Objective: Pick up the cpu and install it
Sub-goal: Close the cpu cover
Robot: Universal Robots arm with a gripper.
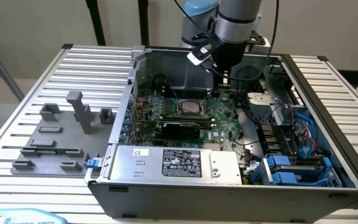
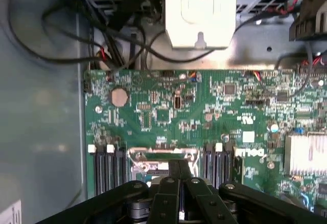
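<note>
Cpu (image 1: 189, 108) lies flat in the socket (image 1: 177, 112) of the motherboard (image 1: 223, 116) inside the open computer case (image 1: 229, 196), seemingly already delivered, which would explain why the jaws, at one o'clock of it in the exterior view, hang pinched together on nothing.

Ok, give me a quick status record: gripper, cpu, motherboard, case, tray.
gripper: shut, nothing seen between its fingers, inside the case above the motherboard
cpu: appears to sit in the socket, apart from the gripper
motherboard: green, flat in the case
case: open, on the slatted table
tray: grey blocks, to the exterior view's left of the case, with a memory stick lying in it
</note>
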